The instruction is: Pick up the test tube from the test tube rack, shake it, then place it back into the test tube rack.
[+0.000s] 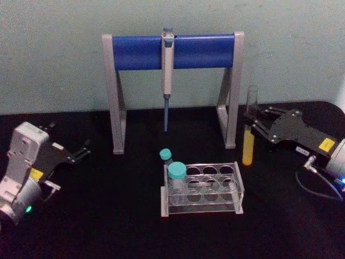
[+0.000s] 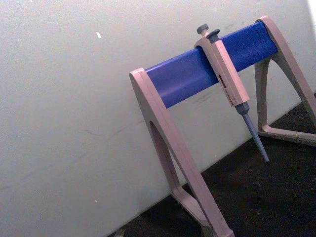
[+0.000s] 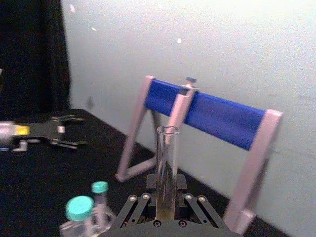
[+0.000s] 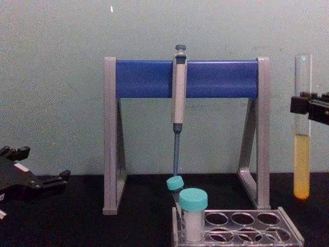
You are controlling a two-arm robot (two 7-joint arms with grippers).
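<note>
The test tube (image 1: 249,128) is a tall clear glass tube with yellow liquid in its lower part. It hangs upright in the air, right of and above the test tube rack (image 1: 237,186). My right gripper (image 1: 253,121) is shut on its middle. The chest view shows the test tube (image 4: 302,154) clamped in the right gripper (image 4: 307,105), its bottom above the level of the test tube rack (image 4: 288,230). In the right wrist view the test tube (image 3: 166,158) stands between the fingers (image 3: 148,185). My left gripper (image 1: 86,149) rests open at the far left, low over the table.
A grey-and-blue pipette stand (image 1: 171,51) with a hanging pipette (image 1: 167,70) stands behind the rack, against the wall. A wide teal-capped vial (image 1: 177,181) and a small teal-capped tube (image 1: 166,156) sit in the rack's left holes. A cable (image 1: 315,186) lies at the right.
</note>
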